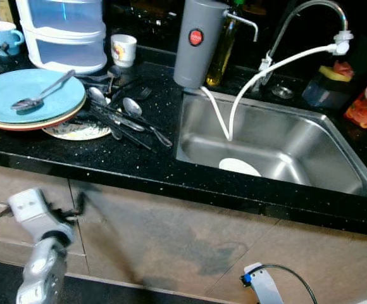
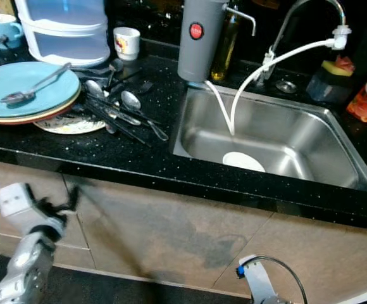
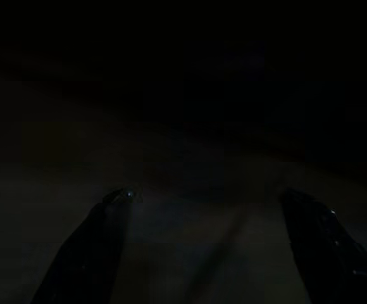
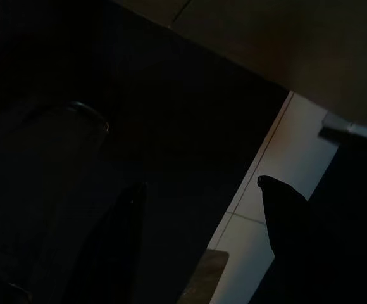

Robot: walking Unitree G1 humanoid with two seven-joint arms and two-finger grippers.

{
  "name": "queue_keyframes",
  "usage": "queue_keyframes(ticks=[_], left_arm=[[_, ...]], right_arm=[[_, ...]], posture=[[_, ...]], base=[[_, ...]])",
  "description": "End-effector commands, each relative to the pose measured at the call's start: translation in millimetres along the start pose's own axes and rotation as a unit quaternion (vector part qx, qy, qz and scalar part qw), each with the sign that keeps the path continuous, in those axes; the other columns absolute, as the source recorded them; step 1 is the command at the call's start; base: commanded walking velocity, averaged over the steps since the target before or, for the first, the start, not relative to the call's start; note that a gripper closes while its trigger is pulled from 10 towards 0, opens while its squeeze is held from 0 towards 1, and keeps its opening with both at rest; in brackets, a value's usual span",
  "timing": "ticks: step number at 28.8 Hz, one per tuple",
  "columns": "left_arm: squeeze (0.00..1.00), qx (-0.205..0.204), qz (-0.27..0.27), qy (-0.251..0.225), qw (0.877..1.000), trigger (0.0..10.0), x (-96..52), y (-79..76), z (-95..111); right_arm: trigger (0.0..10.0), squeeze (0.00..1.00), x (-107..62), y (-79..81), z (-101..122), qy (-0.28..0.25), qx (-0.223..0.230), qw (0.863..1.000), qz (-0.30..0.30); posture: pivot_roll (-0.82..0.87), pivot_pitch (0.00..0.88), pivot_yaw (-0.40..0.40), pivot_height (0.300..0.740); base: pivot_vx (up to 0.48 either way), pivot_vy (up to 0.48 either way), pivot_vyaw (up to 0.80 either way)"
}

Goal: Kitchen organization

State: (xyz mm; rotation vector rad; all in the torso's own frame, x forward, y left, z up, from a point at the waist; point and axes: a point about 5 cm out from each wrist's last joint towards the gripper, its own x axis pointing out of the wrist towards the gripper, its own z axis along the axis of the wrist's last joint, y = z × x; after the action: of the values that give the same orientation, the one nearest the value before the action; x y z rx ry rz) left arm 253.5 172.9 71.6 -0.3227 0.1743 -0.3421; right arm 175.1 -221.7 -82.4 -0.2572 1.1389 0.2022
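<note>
Both end effectors (image 3: 205, 209) (image 4: 199, 190) released, left moving, right idle below countertop (image 1: 139, 158) w/ plates (image 1: 31, 95).

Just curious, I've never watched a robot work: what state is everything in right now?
Left hand: open, moving low before the cabinet.
Right hand: open, idle.
Blue plate: stacked, spoon on it.
Sink: white plate inside.
Cutlery: loose on the counter.
</note>
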Motion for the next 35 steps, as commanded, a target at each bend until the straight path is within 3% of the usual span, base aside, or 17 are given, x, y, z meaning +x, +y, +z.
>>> queue_keyframes(ticks=[1, 5, 8, 9, 10, 11, 12, 15, 16, 17, 19, 22, 24, 26, 27, 31, 35], left_arm=[[0.00, 0.006, -0.047, 0.041, 0.998, 10.0, -5.2, -8.4, -10], [0.00, 0.025, -0.113, 0.082, 0.990, 10.0, -12.3, -21.0, -19], [0.00, 0.079, -0.273, 0.160, 0.945, 10.0, -35.0, -48.6, -24], [0.00, 0.079, -0.273, 0.160, 0.945, 10.0, -35.0, -48.6, -24], [0.00, 0.091, -0.318, 0.174, 0.927, 10.0, -42.0, -57.2, -22], [0.00, 0.091, -0.318, 0.174, 0.927, 10.0, -42.0, -57.2, -22], [0.00, 0.094, -0.347, 0.182, 0.915, 10.0, -46.6, -63.2, -17], [0.00, 0.110, -0.436, 0.139, 0.882, 10.0, -51.3, -88.3, 15], [0.00, 0.110, -0.436, 0.139, 0.882, 10.0, -51.3, -88.3, 15], [0.00, 0.120, -0.460, 0.082, 0.876, 10.0, -47.4, -100.7, 38], [0.00, 0.122, -0.465, 0.063, 0.875, 10.0, -46.3, -104.0, 45], [0.00, 0.119, -0.468, -0.038, 0.875, 10.0, -40.3, -116.1, 82], [0.00, 0.118, -0.440, -0.104, 0.884, 10.0, -33.4, -117.1, 107], [0.00, 0.116, -0.430, -0.119, 0.887, 10.0, -31.8, -116.8, 113], [0.00, 0.132, -0.337, -0.185, 0.914, 10.0, -16.8, -104.2, 146], [0.00, 0.155, -0.272, -0.231, 0.921, 10.0, -12.4, -94.2, 172], [0.00, 0.170, -0.157, -0.254, 0.939, 10.0, -5.5, -69.4, 199]], right_arm=[[10.0, 0.00, -1.1, -4.2, -4, 0.010, -0.006, 1.000, -0.007], [10.0, 0.00, -1.2, -4.3, -4, 0.010, -0.007, 1.000, -0.007], [10.0, 0.00, -1.2, -4.7, -4, 0.011, -0.008, 1.000, -0.007], [10.0, 0.00, -1.2, -4.7, -4, 0.011, -0.008, 1.000, -0.007], [10.0, 0.00, -1.2, -4.8, -4, 0.011, -0.008, 1.000, -0.007], [10.0, 0.00, -1.2, -4.8, -4, 0.011, -0.008, 1.000, -0.007], [10.0, 0.00, -1.2, -4.8, -4, 0.011, -0.008, 1.000, -0.007], [10.0, 0.00, -1.3, -4.8, -4, 0.011, -0.007, 1.000, -0.006], [10.0, 0.00, -1.3, -4.8, -4, 0.011, -0.007, 1.000, -0.006], [10.0, 0.00, -1.3, -4.9, -3, 0.011, -0.007, 1.000, -0.005], [10.0, 0.00, -1.3, -4.9, -3, 0.011, -0.007, 1.000, -0.005], [10.0, 0.00, -1.3, -4.7, -4, 0.012, -0.006, 1.000, -0.003], [10.0, 0.00, -1.3, -4.6, -4, 0.013, -0.006, 1.000, -0.003], [10.0, 0.00, -1.3, -4.6, -4, 0.013, -0.006, 1.000, -0.002], [10.0, 0.00, -1.3, -4.4, -4, 0.014, -0.006, 1.000, -0.001], [10.0, 0.00, -1.3, -4.2, -4, 0.015, -0.007, 1.000, 0.000], [10.0, 0.00, -1.2, -3.9, -5, 0.014, -0.006, 1.000, 0.001]], posture=[[0.17, 0.000, -0.135, 0.740], [0.17, 0.000, -0.135, 0.740], [0.17, 0.000, -0.136, 0.740], [0.17, 0.000, -0.136, 0.740], [0.17, 0.000, -0.136, 0.740], [0.17, 0.000, -0.136, 0.740], [0.17, 0.000, -0.136, 0.740], [0.16, 0.000, -0.137, 0.740], [0.16, 0.000, -0.137, 0.740], [0.16, 0.000, -0.137, 0.740], [0.16, 0.000, -0.137, 0.740], [0.16, 0.000, -0.136, 0.740], [0.16, 0.000, -0.136, 0.740], [0.16, 0.000, -0.136, 0.740], [0.16, 0.000, -0.137, 0.740], [0.16, 0.000, -0.137, 0.740], [0.17, 0.000, -0.138, 0.740]], base=[[0.000, 0.000, 0.00], [0.000, 0.000, 0.00], [0.000, 0.000, 0.00], [0.000, 0.000, 0.00], [0.000, 0.000, 0.00], [0.000, 0.000, 0.00], [0.000, 0.000, 0.00], [0.000, 0.000, 0.00], [0.000, 0.000, 0.00], [0.000, 0.000, 0.00], [0.000, 0.000, 0.00], [0.000, 0.000, 0.00], [0.000, 0.000, 0.00], [0.000, 0.000, 0.00], [0.000, 0.000, 0.00], [0.000, 0.000, 0.00], [0.000, 0.000, 0.00]])
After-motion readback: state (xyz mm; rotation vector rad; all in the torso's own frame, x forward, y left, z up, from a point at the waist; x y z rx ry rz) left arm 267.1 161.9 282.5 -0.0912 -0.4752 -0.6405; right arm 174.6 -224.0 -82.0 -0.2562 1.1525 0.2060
